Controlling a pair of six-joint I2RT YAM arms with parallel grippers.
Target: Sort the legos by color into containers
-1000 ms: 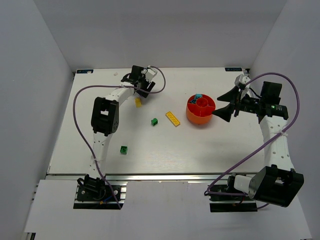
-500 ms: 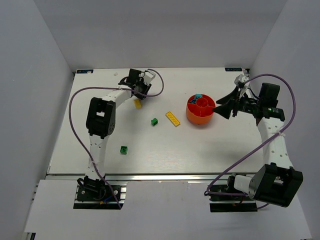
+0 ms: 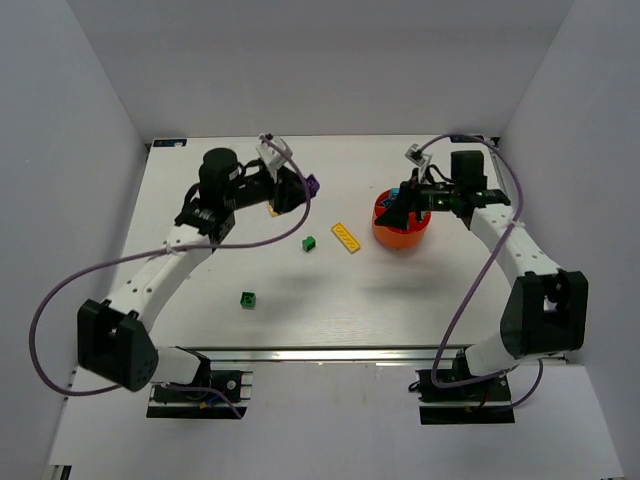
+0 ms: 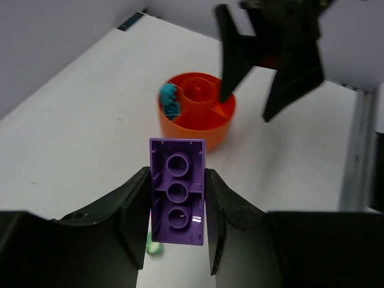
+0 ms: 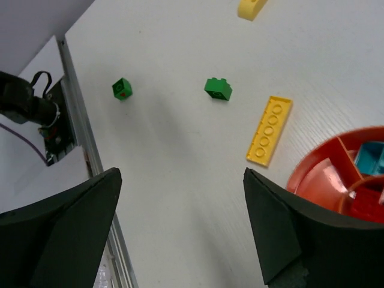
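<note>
My left gripper (image 3: 305, 187) (image 4: 177, 180) is shut on a purple brick (image 3: 313, 185) (image 4: 177, 198) and holds it above the table, left of the orange-red bowl (image 3: 395, 238) (image 4: 192, 133). Teal bricks (image 4: 170, 101) lie in one compartment of the bowl. My right gripper (image 3: 397, 207) (image 5: 180, 228) is open and empty, hovering over the bowl's left side (image 5: 318, 174). On the table lie a flat yellow plate (image 3: 346, 237) (image 5: 270, 130), two green bricks (image 3: 309, 243) (image 3: 246, 299) (image 5: 218, 89) (image 5: 121, 89) and a small yellow brick (image 3: 275, 207) (image 5: 252, 7).
White walls close in the table on the left, back and right. A metal rail (image 3: 300, 352) runs along the front edge. Purple cables loop off both arms.
Both arms have swung inward. My left gripper has come right from the back left, now with the purple brick showing in it. My right gripper has moved left over the bowl.
</note>
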